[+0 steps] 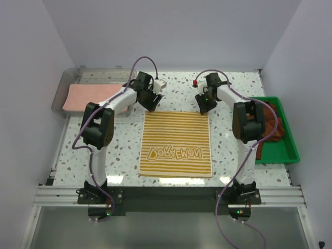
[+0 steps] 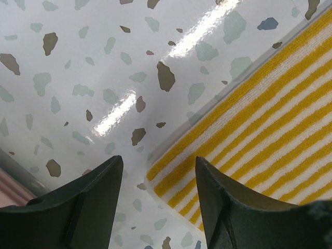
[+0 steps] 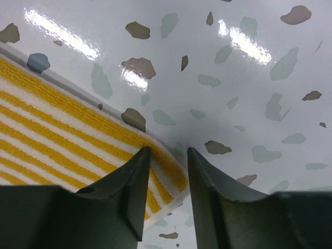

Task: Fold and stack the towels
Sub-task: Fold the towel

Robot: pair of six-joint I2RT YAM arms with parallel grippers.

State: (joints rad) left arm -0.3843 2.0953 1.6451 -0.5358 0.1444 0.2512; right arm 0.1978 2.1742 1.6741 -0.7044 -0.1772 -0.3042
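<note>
A yellow-and-white striped towel (image 1: pixel 176 143) lies flat in the middle of the table, printed text at its near end. My left gripper (image 1: pixel 151 101) is open just above the towel's far left corner (image 2: pixel 161 179), which shows between its jaws. My right gripper (image 1: pixel 203 107) is open, jaws closer together, straddling the far right corner (image 3: pixel 174 174). A folded pink towel (image 1: pixel 87 96) lies in a clear bin at the far left. Reddish-brown towels (image 1: pixel 270 127) lie crumpled in a green tray on the right.
The clear bin (image 1: pixel 65 83) stands at the table's far left. The green tray (image 1: pixel 285 150) sits at the right edge. The speckled tabletop (image 1: pixel 122 150) surrounds the striped towel. White walls close in the back and sides.
</note>
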